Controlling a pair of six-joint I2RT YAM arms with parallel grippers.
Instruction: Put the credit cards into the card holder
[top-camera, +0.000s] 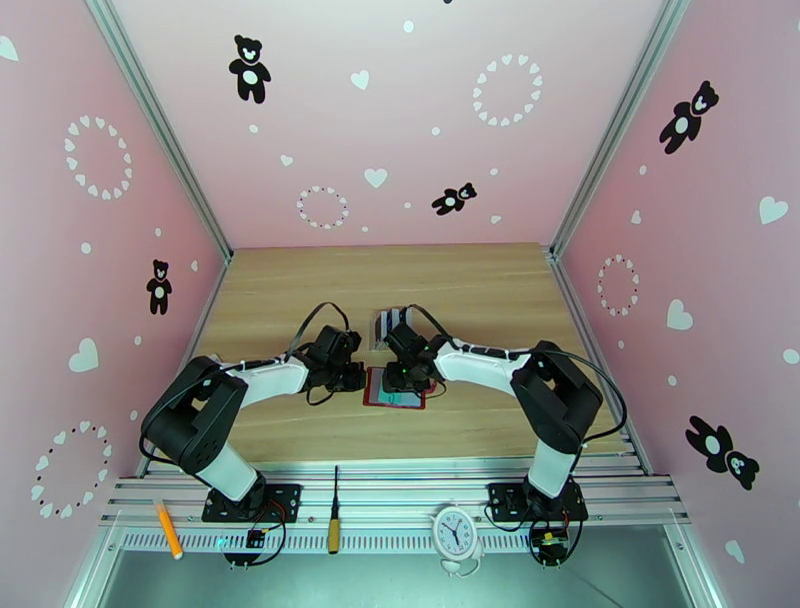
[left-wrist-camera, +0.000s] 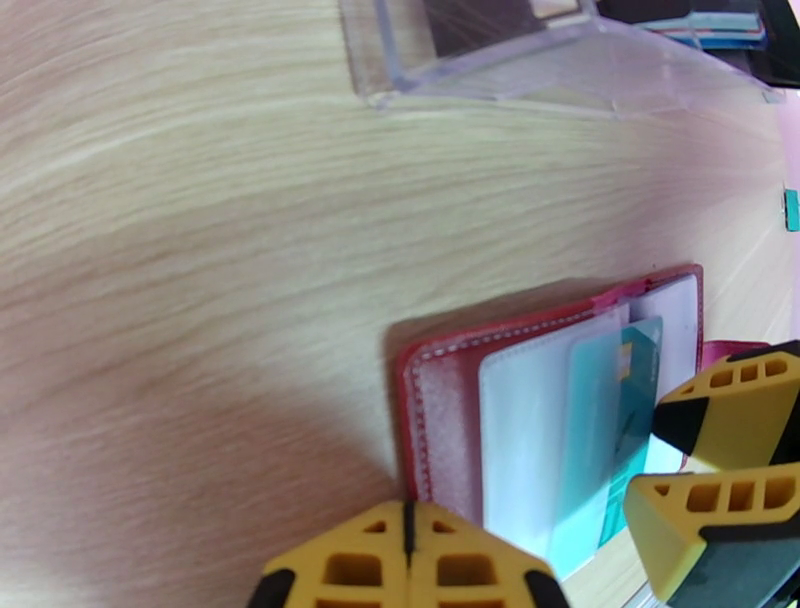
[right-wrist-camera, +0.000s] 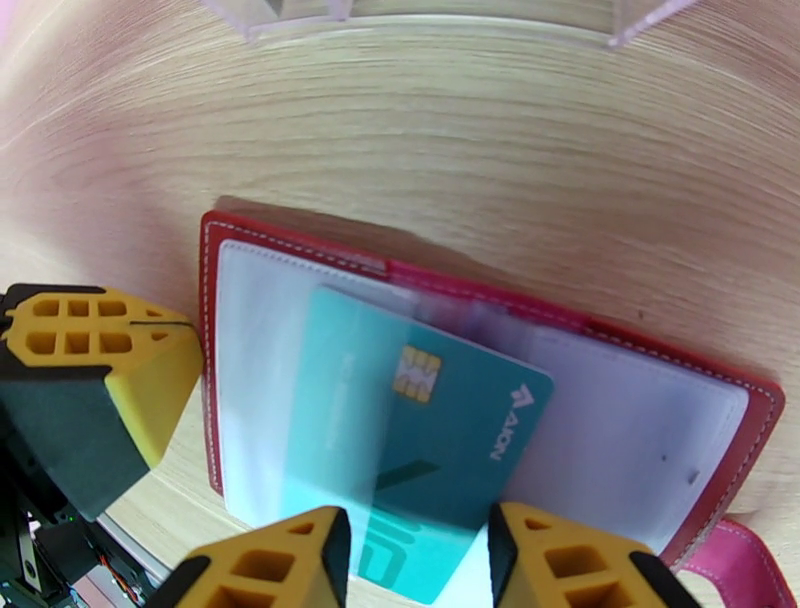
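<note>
Top view, near edge: clock (top-camera: 455, 530), screwdriver (top-camera: 334, 515) and orange pen (top-camera: 168, 530) lie on the metal rail by the arm bases.
Top view, arms: both arms bend at the elbow and reach in to the middle of the table (top-camera: 480, 290). Both wrists tip down.
Top view, task thing: the red card holder (top-camera: 373, 392) lies open and flat between the left end effector (top-camera: 350, 378) and the right end effector (top-camera: 405, 378). A clear rack (top-camera: 385, 325) stands just behind it.
Left wrist view, left end effector (left-wrist-camera: 408, 515): fingers are pressed tight together with nothing between them. The tips sit at the edge of the card holder (left-wrist-camera: 440, 420) and seem to pin it down.
Left wrist view, card: the teal card (left-wrist-camera: 590, 440) pokes part way into a see-through pocket, with the right end effector (left-wrist-camera: 650, 458) at its outer end.
Right wrist view, right end effector (right-wrist-camera: 415, 560): half wide, with a finger on each side of the teal card (right-wrist-camera: 420, 430). It does not hold the card.
Right wrist view, card holder (right-wrist-camera: 300, 240): the card sits a bit crooked in it. The left end effector (right-wrist-camera: 150, 325) is touching its left edge.
What could go wrong: the crooked card may catch on the pocket lip and bend or jam.
What else: a hard push could slide the card holder away if the left tips lose it. Then the card would slip out.
</note>
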